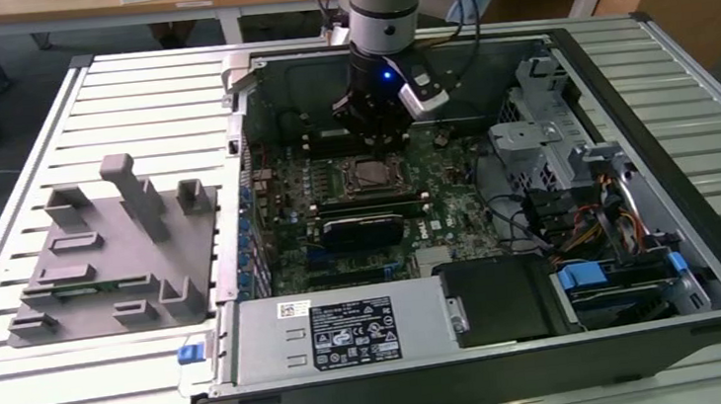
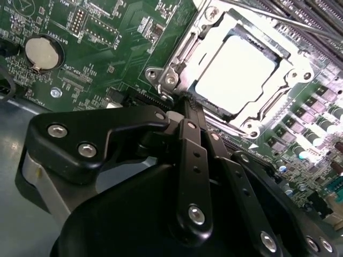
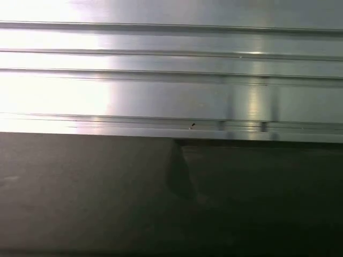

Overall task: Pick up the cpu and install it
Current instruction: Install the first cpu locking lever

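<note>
The cpu (image 2: pixel 236 72), a flat square chip with a bright silvery top, lies inside the metal socket frame (image 2: pixel 177 67) on the green motherboard (image 2: pixel 107 48). In the exterior view the cpu (image 1: pixel 369 173) sits mid-board inside the open computer case. My gripper (image 1: pixel 379 145) hangs just behind the socket, low over the board. In the second wrist view the gripper (image 2: pixel 185 103) has its black fingers (image 2: pixel 193 155) pressed together, their tips at the socket frame's edge. Nothing shows between them.
A grey fixture tray (image 1: pixel 115 255) stands on the slatted table at the exterior view's left. The case holds a power supply (image 1: pixel 333 329), a drive cage with cables (image 1: pixel 600 219) and a coin battery (image 2: pixel 42 52). The case's walls (image 1: pixel 241 124) ring the board.
</note>
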Robot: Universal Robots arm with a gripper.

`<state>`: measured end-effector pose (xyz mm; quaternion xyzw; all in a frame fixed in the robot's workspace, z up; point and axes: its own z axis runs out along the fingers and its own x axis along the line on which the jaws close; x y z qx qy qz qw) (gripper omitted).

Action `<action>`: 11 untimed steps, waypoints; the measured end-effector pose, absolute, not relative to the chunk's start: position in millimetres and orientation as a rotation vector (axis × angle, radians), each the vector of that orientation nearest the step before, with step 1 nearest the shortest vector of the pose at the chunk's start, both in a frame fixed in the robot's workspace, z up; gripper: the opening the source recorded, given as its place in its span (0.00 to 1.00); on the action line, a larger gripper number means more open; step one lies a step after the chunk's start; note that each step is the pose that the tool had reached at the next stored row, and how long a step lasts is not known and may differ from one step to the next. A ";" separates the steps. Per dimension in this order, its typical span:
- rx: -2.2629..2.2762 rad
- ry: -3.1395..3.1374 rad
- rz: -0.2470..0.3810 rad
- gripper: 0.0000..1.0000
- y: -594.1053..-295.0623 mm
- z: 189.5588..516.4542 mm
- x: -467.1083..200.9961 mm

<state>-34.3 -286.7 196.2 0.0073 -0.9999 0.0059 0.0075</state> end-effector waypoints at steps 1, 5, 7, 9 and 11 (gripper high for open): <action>0.023 -3.127 0.014 0.11 -286.6 196.3 -34.3; 0.024 -3.128 -0.003 0.11 -286.1 197.4 -34.2; 0.023 -3.127 -0.002 0.11 -286.3 200.0 -34.3; 0.024 -3.127 -0.002 0.11 -286.3 202.7 -34.2; 0.024 -3.127 -0.002 0.11 -286.4 206.4 -34.3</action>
